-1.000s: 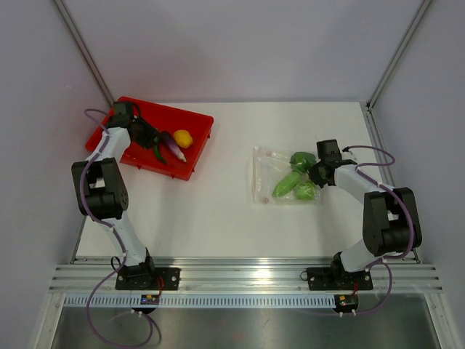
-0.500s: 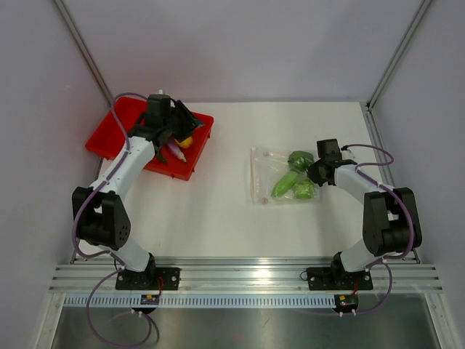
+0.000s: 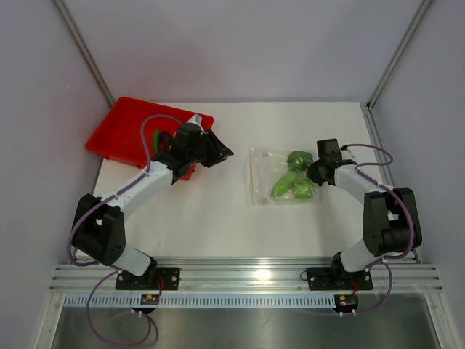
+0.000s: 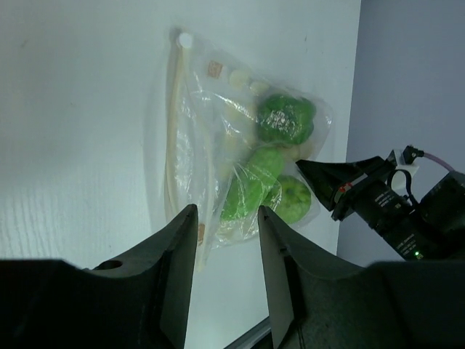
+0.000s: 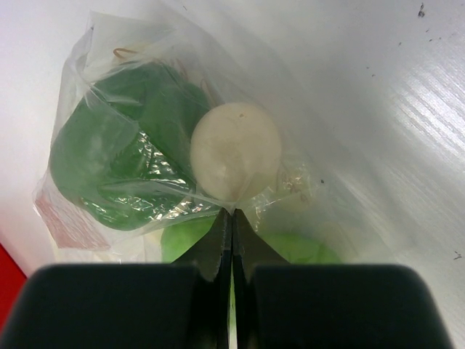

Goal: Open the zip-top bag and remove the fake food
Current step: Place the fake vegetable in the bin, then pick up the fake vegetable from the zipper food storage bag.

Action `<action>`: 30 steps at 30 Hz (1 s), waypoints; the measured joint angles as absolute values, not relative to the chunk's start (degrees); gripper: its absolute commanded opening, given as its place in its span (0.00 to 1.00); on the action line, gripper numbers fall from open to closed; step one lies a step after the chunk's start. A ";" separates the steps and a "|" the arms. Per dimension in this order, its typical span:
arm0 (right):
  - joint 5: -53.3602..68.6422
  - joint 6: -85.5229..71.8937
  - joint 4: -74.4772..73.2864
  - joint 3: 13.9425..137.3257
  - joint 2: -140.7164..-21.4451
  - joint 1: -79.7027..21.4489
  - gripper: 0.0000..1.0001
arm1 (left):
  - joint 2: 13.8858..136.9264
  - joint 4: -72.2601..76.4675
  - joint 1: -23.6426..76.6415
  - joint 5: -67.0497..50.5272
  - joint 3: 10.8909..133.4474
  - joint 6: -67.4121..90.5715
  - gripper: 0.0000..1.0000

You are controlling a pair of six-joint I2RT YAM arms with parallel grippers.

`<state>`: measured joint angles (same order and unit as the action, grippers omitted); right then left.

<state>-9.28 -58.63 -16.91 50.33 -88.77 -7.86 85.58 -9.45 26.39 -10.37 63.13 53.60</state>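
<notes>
The zip-top bag (image 3: 267,169), fake food (image 3: 289,182) inside, lies just right of the desk's centre. The right pincer (image 3: 311,173) clenches its plastic, probably as an anchor. The left pincer (image 3: 224,153), released and empty, faces it, likely to pull it open.

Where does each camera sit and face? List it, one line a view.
Top external: above, behind the bases, looking down at the table; both arms show.
Left wrist: on that arm, facing the zip-top bag; open left end effector shows.
Right wrist: on that arm, close over the bag; right end effector shut on it.
All share the bag's fake food.
</notes>
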 measured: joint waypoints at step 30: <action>-5.87 -56.53 -16.34 50.35 -88.79 -7.86 0.00 | 100.40 7.18 31.97 -18.09 54.26 53.76 0.29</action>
